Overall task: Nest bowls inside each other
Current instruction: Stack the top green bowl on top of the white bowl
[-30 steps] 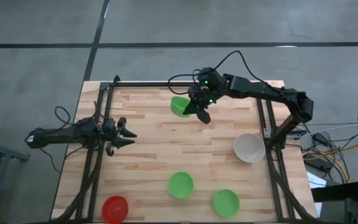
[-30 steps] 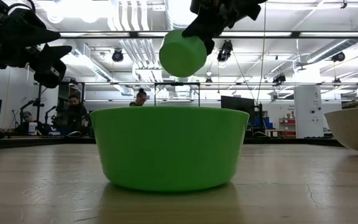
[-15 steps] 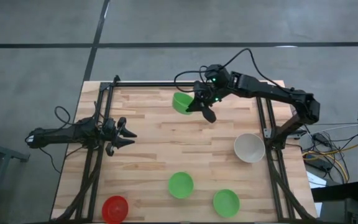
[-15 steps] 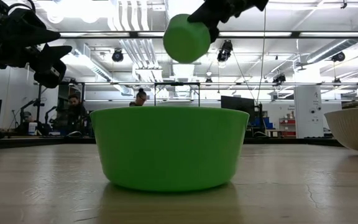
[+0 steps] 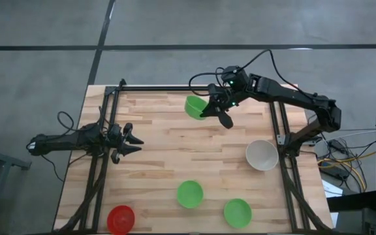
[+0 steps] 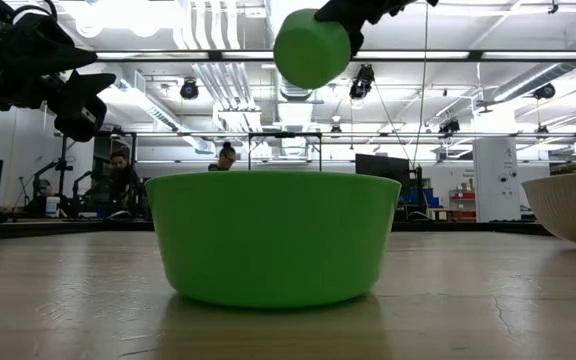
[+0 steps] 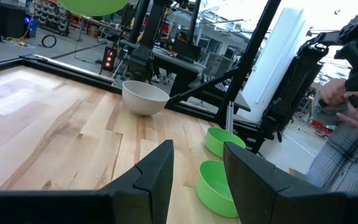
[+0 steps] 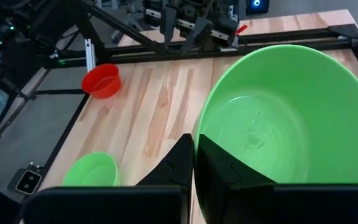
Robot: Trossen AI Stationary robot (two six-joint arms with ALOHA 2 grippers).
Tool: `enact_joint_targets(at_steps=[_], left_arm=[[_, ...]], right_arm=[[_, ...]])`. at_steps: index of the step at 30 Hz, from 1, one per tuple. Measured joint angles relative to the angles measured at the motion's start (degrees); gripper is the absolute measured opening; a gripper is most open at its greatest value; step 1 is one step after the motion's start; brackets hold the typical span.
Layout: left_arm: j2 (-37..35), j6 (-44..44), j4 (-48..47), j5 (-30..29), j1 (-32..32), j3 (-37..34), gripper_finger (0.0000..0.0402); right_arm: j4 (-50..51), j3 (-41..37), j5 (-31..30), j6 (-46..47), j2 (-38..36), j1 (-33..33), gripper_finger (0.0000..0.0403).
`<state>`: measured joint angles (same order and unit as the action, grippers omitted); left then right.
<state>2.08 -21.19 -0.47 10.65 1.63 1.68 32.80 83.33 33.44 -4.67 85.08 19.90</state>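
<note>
High above the table's far middle, my right gripper (image 5: 207,112) (image 8: 194,163) is shut on a bright green bowl (image 5: 193,106) (image 6: 312,48) (image 8: 284,118). Four other bowls rest on their bases on the table: a white-grey one (image 5: 262,155) at the right, two green ones (image 5: 190,194) (image 5: 237,212) near the front edge, and a red one (image 5: 121,219) at the front left. My left gripper (image 5: 134,140) (image 7: 197,171) stays level at the table's left side, open, with nothing between its fingers. My right gripper pinches the green bowl's rim (image 8: 199,134), with one finger (image 8: 229,171) inside the bowl and the other (image 8: 169,168) outside its wall. The fingers slant down from the table's right side. The bowl is lifted clear and tilted, its opening toward the wrist.
Black frame rails (image 5: 109,117) run along the table's left, far and right sides. In the low view the nearer green bowl (image 6: 268,235) fills the foreground. A person (image 7: 353,118) stands beyond the table's edge. Bare wood (image 5: 175,150) lies in the middle.
My right gripper has risen and gone a little toward the table's right edge, staying shut on the green bowl. The bowl has gone up with it, still tilted and clear of the table.
</note>
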Motion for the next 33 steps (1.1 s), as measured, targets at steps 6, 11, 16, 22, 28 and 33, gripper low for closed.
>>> enact_joint_targets(at_steps=[6,11,16,22,28,33], left_arm=[[0.0,0.0,0.0,0.0,0.0,0.0,0.0145],[0.0,0.0,0.0,0.0,0.0,0.0,0.0145],[0.0,0.0,0.0,0.0,0.0,0.0,0.0145],[0.0,0.0,0.0,0.0,0.0,0.0,0.0145],[0.0,0.0,0.0,0.0,0.0,0.0,0.0145],[0.0,0.0,0.0,0.0,0.0,0.0,0.0145]], right_arm=[[0.5,0.0,0.0,-0.1,-1.9,0.0,0.0008],[0.5,-0.3,0.0,-0.3,-3.8,0.0,0.0008],[0.5,-1.0,0.0,-0.3,-5.5,-0.1,0.0008],[-0.9,-4.2,0.0,-0.3,-8.3,-0.1,0.0008],[-4.4,-8.8,-0.4,0.1,-12.6,-0.1,0.0008],[-6.1,-12.3,-0.7,1.1,-15.9,-0.1,0.0008]])
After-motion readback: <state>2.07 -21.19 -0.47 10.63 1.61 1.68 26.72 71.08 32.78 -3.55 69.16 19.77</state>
